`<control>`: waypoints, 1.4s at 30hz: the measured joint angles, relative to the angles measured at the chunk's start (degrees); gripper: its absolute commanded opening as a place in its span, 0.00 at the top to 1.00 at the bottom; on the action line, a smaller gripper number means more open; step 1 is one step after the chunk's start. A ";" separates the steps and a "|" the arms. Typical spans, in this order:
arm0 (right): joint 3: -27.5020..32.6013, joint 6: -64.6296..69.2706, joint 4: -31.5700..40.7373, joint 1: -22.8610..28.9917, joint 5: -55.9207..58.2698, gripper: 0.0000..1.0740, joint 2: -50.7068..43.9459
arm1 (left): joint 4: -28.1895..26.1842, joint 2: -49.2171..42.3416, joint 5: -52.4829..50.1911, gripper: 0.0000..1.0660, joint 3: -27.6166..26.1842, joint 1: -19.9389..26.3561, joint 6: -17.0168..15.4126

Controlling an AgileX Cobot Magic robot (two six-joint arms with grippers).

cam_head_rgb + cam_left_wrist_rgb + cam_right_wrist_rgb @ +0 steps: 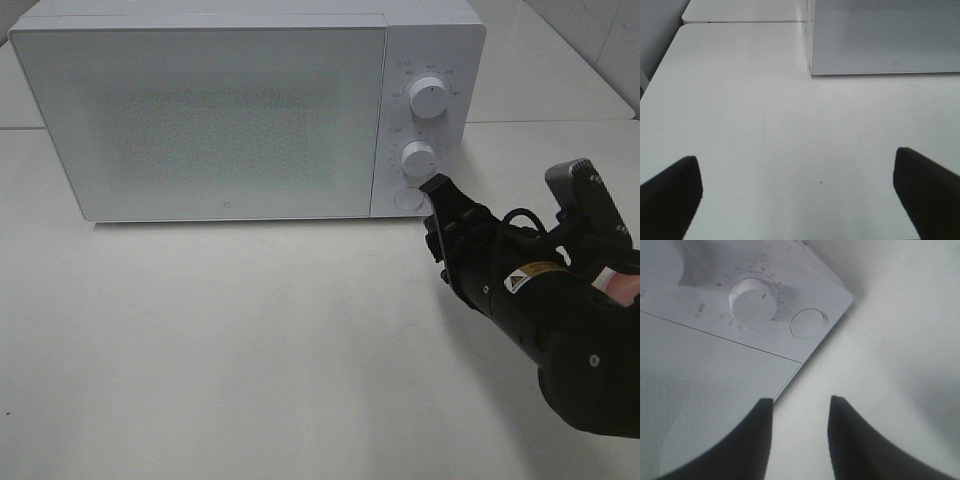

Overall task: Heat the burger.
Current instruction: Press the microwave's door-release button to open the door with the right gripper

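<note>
The burger is out of view. A white microwave [220,110] stands at the back of the table with its door shut. My right gripper [436,190] hovers just in front of the round button [407,199] at the lower corner of the control panel. In the right wrist view its fingers [752,440] stand a narrow gap apart with nothing between them, and the gripper [800,400] points toward the button [807,323] below the lower knob [753,301]. My left gripper [795,155] is wide open over the bare table, left of the microwave's corner [812,70].
The control panel carries an upper knob [430,98] and a lower knob [419,159]. The white table [250,340] stretches in front of the microwave. A second tabletop [740,10] adjoins behind it.
</note>
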 measured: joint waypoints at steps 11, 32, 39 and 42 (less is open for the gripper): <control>0.00 20.05 0.00 0.00 1.60 1.00 0.00 | 0.00 0.00 0.00 0.08 0.00 0.00 0.00; -2.46 29.45 0.06 -0.06 1.09 1.00 5.90 | 0.00 0.00 0.00 0.08 0.00 0.00 0.00; -4.58 29.62 -0.52 -1.78 0.63 1.00 8.14 | 0.00 0.00 0.00 0.08 0.00 0.00 0.00; -5.84 29.62 -1.09 -3.21 0.52 1.00 8.82 | 0.00 0.00 0.00 0.08 0.00 0.00 0.00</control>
